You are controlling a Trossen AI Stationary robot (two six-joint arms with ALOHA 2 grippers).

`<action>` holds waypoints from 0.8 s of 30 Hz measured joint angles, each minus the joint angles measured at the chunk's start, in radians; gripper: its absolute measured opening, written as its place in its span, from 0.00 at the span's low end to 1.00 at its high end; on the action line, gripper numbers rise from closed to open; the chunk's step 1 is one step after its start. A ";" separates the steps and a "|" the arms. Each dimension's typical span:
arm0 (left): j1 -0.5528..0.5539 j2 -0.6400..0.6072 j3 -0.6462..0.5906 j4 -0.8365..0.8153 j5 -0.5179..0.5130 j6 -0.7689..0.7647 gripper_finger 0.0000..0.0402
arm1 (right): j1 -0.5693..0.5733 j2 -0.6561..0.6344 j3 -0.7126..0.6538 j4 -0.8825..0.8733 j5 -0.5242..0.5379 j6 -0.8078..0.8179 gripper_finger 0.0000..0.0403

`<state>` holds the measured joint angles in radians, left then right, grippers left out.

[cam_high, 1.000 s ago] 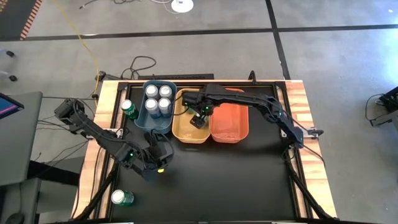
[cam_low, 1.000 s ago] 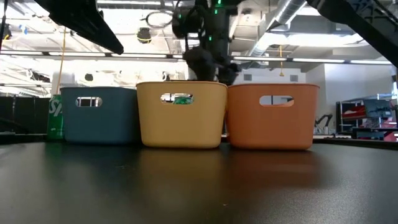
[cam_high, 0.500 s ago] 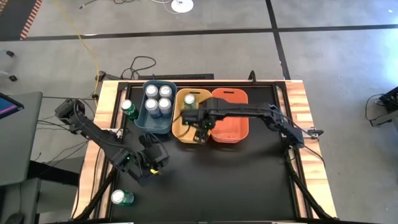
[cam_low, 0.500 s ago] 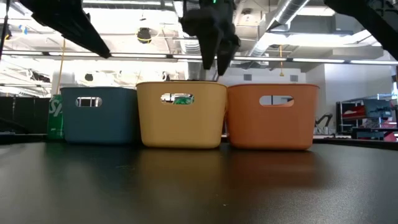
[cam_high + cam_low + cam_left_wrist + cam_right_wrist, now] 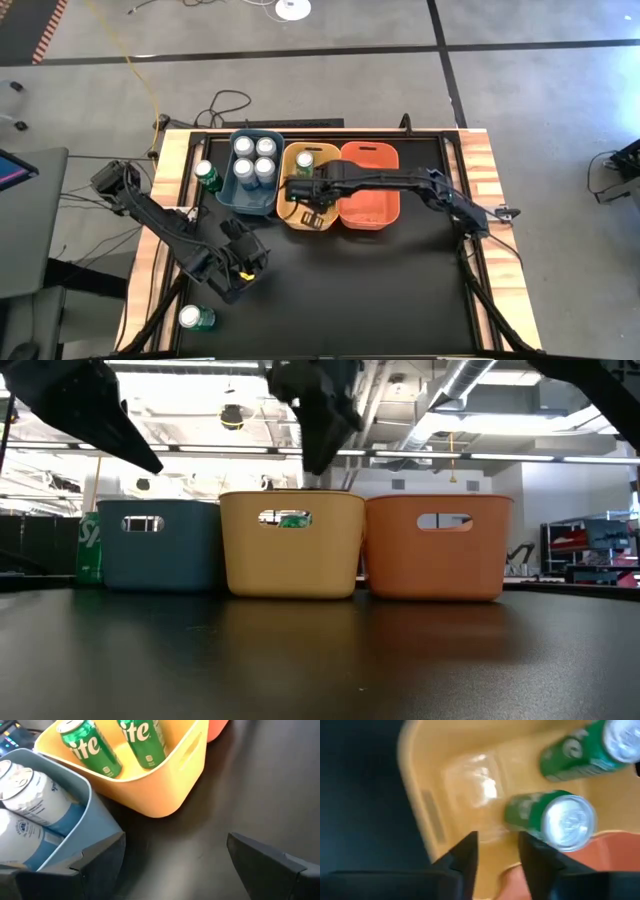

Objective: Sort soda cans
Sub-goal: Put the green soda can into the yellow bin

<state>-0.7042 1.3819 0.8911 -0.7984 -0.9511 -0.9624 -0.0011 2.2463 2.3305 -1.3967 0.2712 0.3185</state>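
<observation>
With two green cans (image 5: 142, 742) dropped in the yellow bin (image 5: 293, 214), the right pincer (image 5: 309, 214) hovers there empty, narrowly parted, while the wide-open left pincer (image 5: 243, 272) must next fetch the near-corner tabletop can (image 5: 196, 318).

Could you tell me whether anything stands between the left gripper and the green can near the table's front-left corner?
Nothing visible does. In the high view, the left gripper hangs open over bare black tabletop, and the green can stands alone toward the front-left corner, with only bare mat between them.

Black table (image 5: 380, 290): blue bin (image 5: 240, 198), yellow bin (image 5: 288, 219), orange bin (image 5: 375, 205), two green cans (image 5: 207, 175) (image 5: 196, 318).
</observation>
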 joint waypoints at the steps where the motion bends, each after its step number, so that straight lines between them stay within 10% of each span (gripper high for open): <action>1: -0.001 0.000 0.000 0.001 0.001 -0.003 0.85 | -0.010 0.002 -0.004 -0.002 0.000 0.007 0.29; 24: -0.026 -0.001 0.000 0.003 -0.007 -0.011 0.85 | -0.098 -0.001 -0.277 0.161 -0.005 0.066 0.03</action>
<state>-0.7300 1.3811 0.8910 -0.7956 -0.9585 -0.9732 -0.0993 2.2449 2.0537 -1.2362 0.2664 0.3843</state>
